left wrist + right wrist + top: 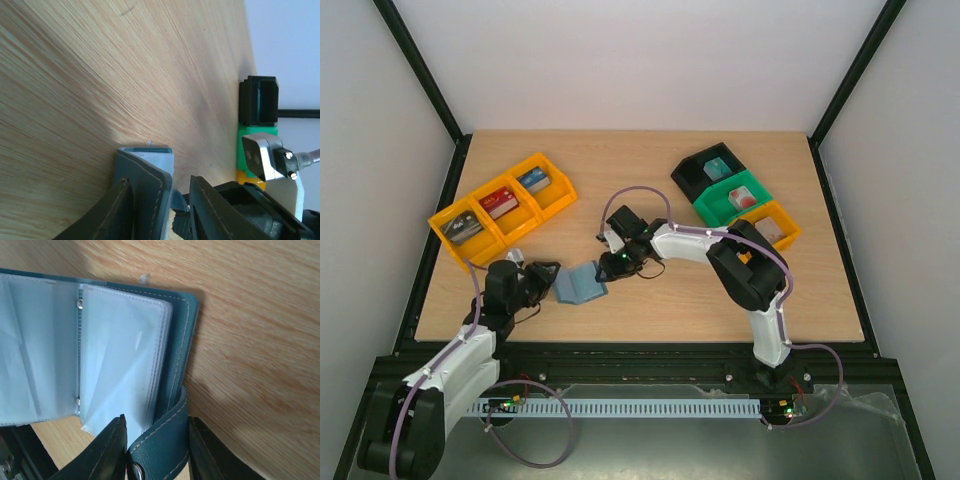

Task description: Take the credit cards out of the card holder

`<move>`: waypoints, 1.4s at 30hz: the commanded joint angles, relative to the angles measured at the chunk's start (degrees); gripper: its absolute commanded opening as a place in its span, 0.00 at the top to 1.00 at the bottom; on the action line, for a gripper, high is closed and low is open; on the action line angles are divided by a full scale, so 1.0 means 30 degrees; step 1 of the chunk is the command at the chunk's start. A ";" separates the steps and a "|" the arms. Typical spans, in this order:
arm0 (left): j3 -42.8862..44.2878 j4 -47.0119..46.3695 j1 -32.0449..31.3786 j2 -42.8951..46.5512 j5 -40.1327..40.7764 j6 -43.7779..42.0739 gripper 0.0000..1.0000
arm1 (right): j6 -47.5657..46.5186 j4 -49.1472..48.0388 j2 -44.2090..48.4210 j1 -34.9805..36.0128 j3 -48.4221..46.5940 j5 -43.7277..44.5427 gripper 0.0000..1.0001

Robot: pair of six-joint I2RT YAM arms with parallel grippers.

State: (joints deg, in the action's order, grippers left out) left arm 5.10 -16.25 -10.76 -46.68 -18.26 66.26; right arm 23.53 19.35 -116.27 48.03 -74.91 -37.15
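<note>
The card holder (582,285) lies opened on the table between my two grippers, with pale clear sleeves (120,355) inside a blue-teal cover (176,365). My left gripper (548,280) reaches in from the left. Its fingers (117,210) straddle the holder's left cover (145,185): one finger touches the cover, and a gap remains before the other finger. My right gripper (157,420) is shut on the holder's closing tab (160,445), which fills the space between its fingers. The credit cards are in the orange tray row at the back left; the sleeves look pale, with nothing I can make out in them.
An orange tray row (500,205) with credit cards stands at the back left. A black tray (708,170), a green tray (735,195) and an orange tray (775,228) stand at the back right. The table's front edge lies just below the holder.
</note>
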 commanded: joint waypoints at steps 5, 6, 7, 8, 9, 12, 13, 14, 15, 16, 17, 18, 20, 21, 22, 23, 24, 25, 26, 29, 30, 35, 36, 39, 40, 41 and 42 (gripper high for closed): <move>-0.0117 0.0435 -0.0590 0.0003 0.0794 -0.2193 0.98 | 0.0440 -0.1137 0.0333 0.0132 0.0492 -0.0625 0.66; -0.0093 0.0575 -0.0710 0.0024 0.0914 -0.2373 0.98 | 0.0473 -0.1210 0.0460 0.0118 0.0601 -0.0622 0.66; -0.0043 0.0703 -0.0802 0.0049 0.1053 -0.2550 0.98 | 0.0477 -0.1255 0.0585 0.0116 0.0667 -0.0585 0.64; -0.0011 0.0807 -0.0853 0.0074 0.1173 -0.2747 0.98 | 0.0452 -0.1290 0.0707 0.0105 0.0744 -0.0540 0.63; 0.0015 0.0999 -0.0863 0.0117 0.1327 -0.2864 0.98 | 0.0434 -0.1320 0.0792 0.0081 0.0813 -0.0491 0.61; 0.0035 0.1991 -0.0893 0.0154 0.2012 -0.2604 0.97 | 0.0463 -0.1260 0.0918 0.0016 0.0887 -0.0073 0.56; 0.0025 0.2118 -0.0931 0.0116 0.2018 -0.2472 0.89 | 0.0490 -0.1177 0.0858 0.0015 0.0864 0.0154 0.55; 0.0009 0.2056 -0.1060 0.0078 0.1968 -0.2412 0.76 | 0.0527 -0.1152 0.0763 0.0015 0.0905 0.0318 0.55; -0.0012 0.1884 -0.1219 0.0012 0.1866 -0.2423 0.67 | 0.0571 -0.1164 0.0616 0.0015 0.0954 0.0338 0.56; -0.0025 0.1687 -0.1484 -0.0052 0.1744 -0.2453 0.63 | 0.0683 -0.1217 0.0502 0.0037 0.1037 0.0341 0.58; -0.0020 0.1574 -0.1770 -0.0126 0.1673 -0.2461 0.61 | 0.0770 -0.1362 0.0407 0.0044 0.1150 0.0205 0.59; -0.0041 0.1553 -0.2110 -0.0219 0.1716 -0.2432 0.61 | 0.0862 -0.1512 0.0355 0.0044 0.1274 0.0101 0.60; -0.0077 0.1473 -0.2674 -0.0514 0.1851 -0.2338 0.61 | 0.1063 -0.1786 0.0423 0.0044 0.1426 0.0049 0.61; -0.0099 0.1193 -0.2818 -0.0674 0.1830 -0.2289 0.62 | 0.1100 -0.1884 0.0449 0.0044 0.1385 0.0048 0.61; -0.0135 0.1095 -0.2827 -0.0859 0.1838 -0.2235 0.63 | 0.1115 -0.1929 0.0459 0.0044 0.1354 0.0011 0.62; -0.0158 0.1119 -0.2846 -0.0963 0.1905 -0.2140 0.66 | 0.1161 -0.2041 0.0457 0.0044 0.1307 -0.0066 0.63; -0.0150 0.1159 -0.2841 -0.1056 0.1979 -0.2081 0.71 | 0.1218 -0.2194 0.0453 0.0044 0.1341 -0.0237 0.63; -0.0171 0.1171 -0.2837 -0.1090 0.2036 -0.2037 0.77 | 0.1251 -0.2418 0.0452 0.0044 0.1429 -0.0526 0.64; -0.0162 0.1169 -0.2829 -0.1123 0.2043 -0.2031 0.84 | 0.1266 -0.2648 0.0474 0.0044 0.1521 -0.0851 0.64; -0.0116 0.1022 -0.2788 -0.1022 0.2064 -0.2289 0.98 | 0.0742 -0.2650 0.0700 -0.0060 0.1569 -0.1338 0.63; -0.0056 0.0803 -0.2761 -0.0924 0.1959 -0.2576 0.98 | 0.0514 -0.2592 0.0980 -0.0265 0.1579 -0.1389 0.63; 0.0707 -0.1922 -0.2736 0.0530 0.0400 -0.6620 0.98 | 0.0066 -0.3817 0.3435 -0.2643 0.3150 -0.2358 0.58; 0.0973 -0.2942 -0.2718 0.0972 -0.0487 -0.8332 0.98 | -0.0274 -0.3976 0.4041 -0.3093 0.3410 -0.2611 0.55; 0.2306 -0.4535 -0.2648 0.2638 -0.3678 -1.3660 0.98 | -0.1942 -0.4242 0.6201 -0.4197 0.3902 -0.3503 0.48; 0.2751 -0.4576 -0.2531 0.3030 -0.4538 -1.5097 0.98 | -0.2618 -0.4428 0.6979 -0.4488 0.4101 -0.3783 0.45; 0.3140 -0.4526 -0.2373 0.3317 -0.5414 -1.6496 0.98 | -0.2993 -0.4792 0.7743 -0.4759 0.4290 -0.4119 0.43; 0.3496 -0.4391 -0.2104 0.3602 -0.6081 -1.7425 0.98 | -0.3282 -0.5401 0.8446 -0.5115 0.4556 -0.4662 0.40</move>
State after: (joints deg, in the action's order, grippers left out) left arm 9.91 -21.54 -18.61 -39.70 -24.36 34.41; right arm 20.36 9.19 -99.53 34.59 -62.98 -45.28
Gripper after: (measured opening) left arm 0.067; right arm 0.559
